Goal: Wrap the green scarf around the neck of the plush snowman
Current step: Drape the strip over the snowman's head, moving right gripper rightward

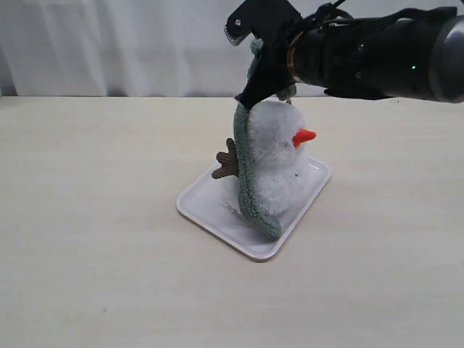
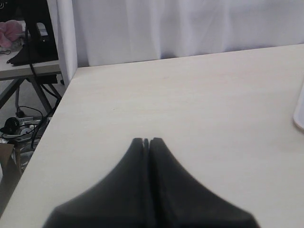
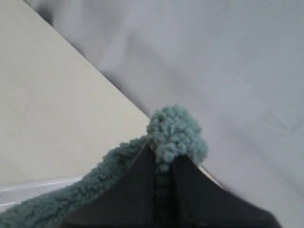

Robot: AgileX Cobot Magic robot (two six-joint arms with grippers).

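Note:
The plush snowman (image 1: 278, 156) stands on a white tray (image 1: 217, 210), its orange nose pointing right and a brown twig arm on its left. The green scarf (image 1: 249, 181) hangs in a long strip down the snowman's left side, its lower end resting on the tray. My right gripper (image 1: 255, 90) is above the snowman's head, shut on the scarf's upper end; in the right wrist view the fuzzy scarf (image 3: 175, 130) bulges out between the black fingers (image 3: 137, 185). My left gripper (image 2: 146, 140) is shut and empty over bare table, out of the exterior view.
The light wooden table (image 1: 87, 217) spreads around the tray. A white curtain (image 1: 109, 43) hangs behind it. The left wrist view shows the table's far edge, a second table and cables on the floor (image 2: 19, 123), and a white tray edge (image 2: 300, 111).

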